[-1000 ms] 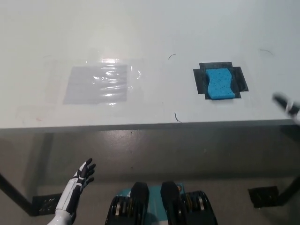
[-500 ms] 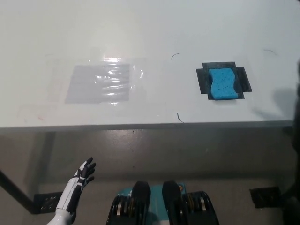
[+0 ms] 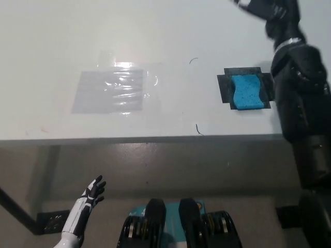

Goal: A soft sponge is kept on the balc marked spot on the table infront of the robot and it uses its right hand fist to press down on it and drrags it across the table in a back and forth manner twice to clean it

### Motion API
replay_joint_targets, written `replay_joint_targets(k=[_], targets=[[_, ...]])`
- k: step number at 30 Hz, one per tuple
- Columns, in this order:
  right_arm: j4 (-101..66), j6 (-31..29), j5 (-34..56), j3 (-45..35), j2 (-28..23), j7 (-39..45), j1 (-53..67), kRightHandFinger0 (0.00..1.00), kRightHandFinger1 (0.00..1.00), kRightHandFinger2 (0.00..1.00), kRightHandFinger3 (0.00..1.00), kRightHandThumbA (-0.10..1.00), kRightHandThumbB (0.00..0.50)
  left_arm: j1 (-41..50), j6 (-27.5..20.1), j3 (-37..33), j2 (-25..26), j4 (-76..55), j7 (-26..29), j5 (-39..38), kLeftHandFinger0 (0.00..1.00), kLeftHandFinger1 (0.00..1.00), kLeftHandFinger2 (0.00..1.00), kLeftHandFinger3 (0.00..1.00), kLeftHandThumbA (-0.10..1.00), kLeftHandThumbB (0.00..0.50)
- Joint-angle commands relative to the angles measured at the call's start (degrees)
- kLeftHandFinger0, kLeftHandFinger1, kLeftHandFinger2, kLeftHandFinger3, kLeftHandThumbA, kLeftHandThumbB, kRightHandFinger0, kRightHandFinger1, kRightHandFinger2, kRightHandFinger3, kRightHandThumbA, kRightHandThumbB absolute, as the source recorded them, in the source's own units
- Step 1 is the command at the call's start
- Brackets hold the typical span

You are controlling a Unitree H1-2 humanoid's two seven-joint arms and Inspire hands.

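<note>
My black right hand (image 3: 264,7) is raised over the far right part of the white table (image 3: 155,31), near the top edge of the view, and it is blurred and partly cut off, so I cannot tell whether its fingers are spread or closed. My black right forearm runs down from it along the right side of the view. The soft blue wavy-edged sponge (image 3: 245,92) lies flat on the black marked patch (image 3: 224,88), nearer to me than that hand and a little to its left, apart from it and just beside my forearm. Farther to the left of that hand, well apart, a clear shiny plastic sheet (image 3: 111,90) lies flat on the table. My white left hand (image 3: 90,196) hangs low below the table's near edge, fingers apart and holding nothing.
</note>
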Motion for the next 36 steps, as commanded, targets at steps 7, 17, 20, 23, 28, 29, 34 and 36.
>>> replay_joint_targets(k=[7, 17, 20, 23, 28, 29, 34, 36], targets=[[32.6, -12.4, -0.6, -1.4, -0.1, -2.2, -8.9, 0.00, 0.00, 0.23, 0.18, 1.00, 0.262, -0.4, -3.6, -0.5, 0.9, -2.2, -0.8, 0.4, 1.00, 1.00, 1.00, 1.00, 1.00, 0.460], [37.5, -12.2, 0.4, -3.3, 0.1, -0.6, -2.4, 0.00, 0.00, 0.16, 0.16, 1.00, 0.207, -0.8, -3.9, -1.1, 1.2, -1.6, -0.7, 1.2, 1.00, 1.00, 1.00, 1.00, 1.00, 0.465], [38.1, -11.7, -0.9, -2.4, 0.6, -1.0, -0.6, 0.00, 0.00, 0.13, 0.13, 1.00, 0.181, -0.7, -3.7, -1.1, 1.1, -1.6, -0.7, 1.0, 1.00, 1.00, 1.00, 1.00, 1.00, 0.469], [38.5, -12.1, -1.2, -2.1, 1.1, -1.2, 1.4, 0.00, 0.00, 0.14, 0.12, 1.00, 0.154, -0.7, -3.6, -1.1, 1.2, -1.7, -0.8, 0.9, 1.00, 1.00, 1.00, 1.00, 1.00, 0.471], [38.8, -11.7, -1.4, -2.0, 1.5, -2.1, 2.5, 0.00, 0.00, 0.15, 0.08, 1.00, 0.179, -0.7, -3.6, -1.1, 1.4, -1.6, -0.7, 1.3, 1.00, 1.00, 1.00, 1.00, 1.00, 0.472], [38.7, -11.9, -0.9, -2.3, 1.7, -1.7, 2.2, 0.00, 0.00, 0.16, 0.09, 1.00, 0.170, -0.8, -3.6, -1.1, 1.5, -1.6, -0.7, 1.2, 1.00, 1.00, 1.00, 1.00, 1.00, 0.468], [37.9, -13.1, -0.1, -3.0, 4.5, 0.0, -0.5, 0.00, 0.00, 0.04, 0.00, 1.00, 0.203, -0.8, -3.3, -1.0, 1.5, -1.7, -0.7, 1.2, 1.00, 1.00, 1.00, 1.00, 1.00, 0.461], [37.5, -13.3, -0.3, -2.7, 6.8, 0.0, -1.7, 0.00, 0.00, 0.00, 0.00, 1.00, 0.228, -1.1, -4.2, -1.1, 1.3, -0.7, -0.6, 1.3, 1.00, 1.00, 1.00, 1.00, 1.00, 0.461]])
